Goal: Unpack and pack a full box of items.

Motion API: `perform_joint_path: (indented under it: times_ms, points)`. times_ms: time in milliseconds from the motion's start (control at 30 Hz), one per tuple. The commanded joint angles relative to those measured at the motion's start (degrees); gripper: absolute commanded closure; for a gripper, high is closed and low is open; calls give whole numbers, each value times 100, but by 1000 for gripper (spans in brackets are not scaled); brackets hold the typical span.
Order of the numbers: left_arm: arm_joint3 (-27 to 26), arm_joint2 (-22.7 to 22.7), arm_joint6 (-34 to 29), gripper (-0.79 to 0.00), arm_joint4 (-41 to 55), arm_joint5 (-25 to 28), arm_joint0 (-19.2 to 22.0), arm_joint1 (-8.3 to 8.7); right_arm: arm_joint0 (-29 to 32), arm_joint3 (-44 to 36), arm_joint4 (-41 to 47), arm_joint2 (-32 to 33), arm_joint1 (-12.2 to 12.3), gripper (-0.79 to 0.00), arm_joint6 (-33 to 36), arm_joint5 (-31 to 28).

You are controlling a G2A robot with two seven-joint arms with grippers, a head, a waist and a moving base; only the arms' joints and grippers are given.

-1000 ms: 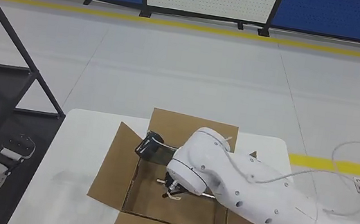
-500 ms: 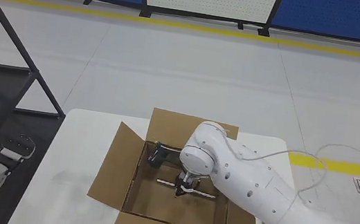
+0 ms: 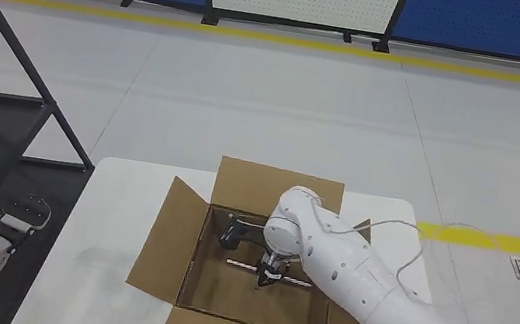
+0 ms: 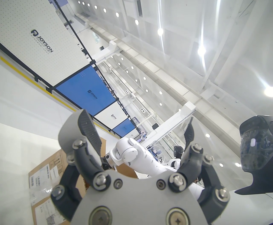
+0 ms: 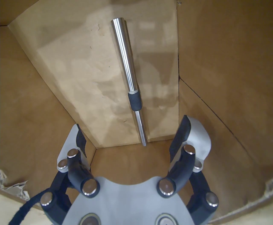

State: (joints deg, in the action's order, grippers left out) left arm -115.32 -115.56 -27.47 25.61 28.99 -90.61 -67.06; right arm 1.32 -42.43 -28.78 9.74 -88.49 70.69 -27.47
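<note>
An open cardboard box (image 3: 277,180) stands on the white table (image 3: 107,240). On its floor lies a shiny metal rod (image 3: 295,282) with a black band round its middle (image 5: 134,101). My right arm goes down into the box. The right gripper (image 3: 267,272) hangs open just above the thin end of the rod (image 5: 128,64), one finger on each side and neither touching it (image 5: 132,127). My left gripper (image 4: 137,121) is open, holds nothing and points up at the ceiling, higher than the box's labelled outer wall (image 4: 42,176).
The box walls (image 5: 213,53) stand close around the right gripper, and the four flaps are folded outward. A black metal rack (image 3: 3,124) stands left of the table. A grey cable (image 3: 452,231) loops past the table's right side.
The right arm has come down into the box and its gripper has shifted a little to the right along the rod. The rod and the box have not moved.
</note>
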Motion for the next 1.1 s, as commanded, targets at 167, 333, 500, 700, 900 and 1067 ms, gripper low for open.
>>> perform_joint_path:
  times_ms: [167, 333, 500, 700, 900, 1067]
  points:
    - [0, 0, 0, -785, 0, 0, 0, 0, 90, 381, -309, 0, -213, -391, -268, -320]
    - [0, 0, 0, -785, 0, 0, 0, 0, 170, 610, -589, 0, -358, -379, -477, -504]
    - [0, 0, 0, -785, 0, 0, 0, 0, 227, 891, -791, 0, -506, -385, -601, -575]
    - [0, 0, 0, -785, 0, 0, 0, 0, 255, 1346, -831, 29, -664, -354, -712, -741]
    - [0, 0, 0, -785, 0, 0, 0, 0, 278, 1718, -876, 55, -812, -336, -839, -923]
    - [0, 0, 0, -785, 0, 0, 0, 0, 292, 1961, -927, 72, -927, -292, -928, -1033]
